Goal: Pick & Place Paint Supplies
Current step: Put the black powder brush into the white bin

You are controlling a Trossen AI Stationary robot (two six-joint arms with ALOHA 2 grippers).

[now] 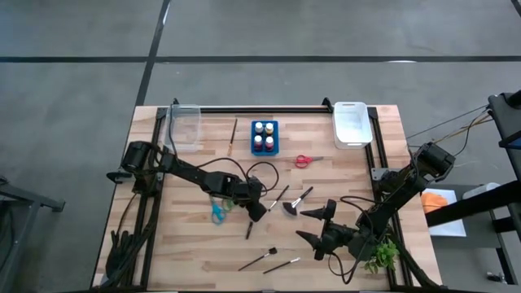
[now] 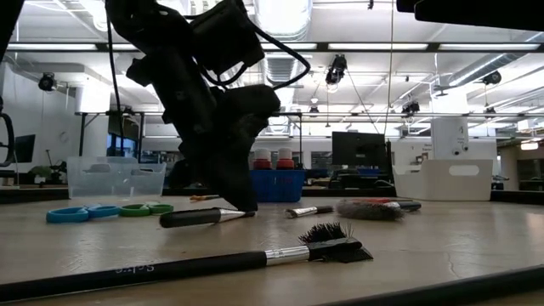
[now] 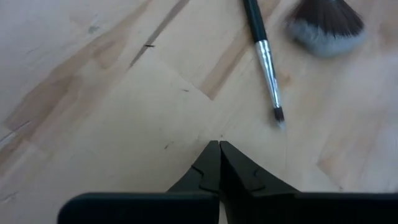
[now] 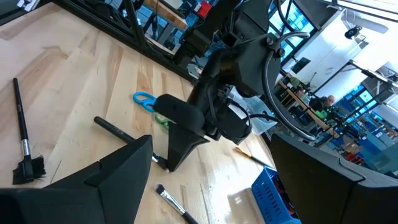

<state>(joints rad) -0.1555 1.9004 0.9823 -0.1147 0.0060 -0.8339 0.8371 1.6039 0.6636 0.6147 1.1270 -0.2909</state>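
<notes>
Two hands work the wooden tabletop [image 1: 187, 244]: the left hand [image 1: 256, 213], mid-tabletop, has clenched on nothing, its tips pressed beside the thin black-handled paintbrush [image 2: 204, 218]. Better to reopen, straddle the handle, then close. The right hand [image 1: 313, 225] waits spread near the front edge.

Fan brush [image 3: 324, 25] blurred, its handle cut off by the edge.
</notes>
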